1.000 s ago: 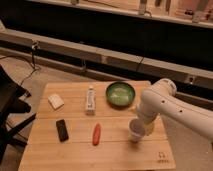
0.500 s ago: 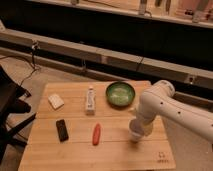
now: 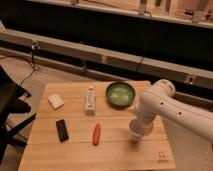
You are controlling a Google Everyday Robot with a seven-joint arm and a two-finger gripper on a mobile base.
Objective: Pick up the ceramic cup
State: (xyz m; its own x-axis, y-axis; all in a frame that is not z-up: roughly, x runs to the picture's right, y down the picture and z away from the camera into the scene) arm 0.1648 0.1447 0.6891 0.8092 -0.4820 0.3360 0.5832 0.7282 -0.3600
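Arm reaches in from the right edge, gripper [image 3: 136, 126] down at the ceramic cup [image 3: 133, 133], right half of the wooden worktop [image 3: 115, 152], closer to the front edge. Gripper mostly hidden by the wrist, so grip state: cannot tell. Green bowl [image 3: 120, 94] near the back edge, apart from the cup. White tube [image 3: 90, 100] mid-back, pale block [image 3: 55, 101] towards the back-left corner, black slab [image 3: 62, 130] front-left, red stick-shaped item [image 3: 96, 134] centre-front.
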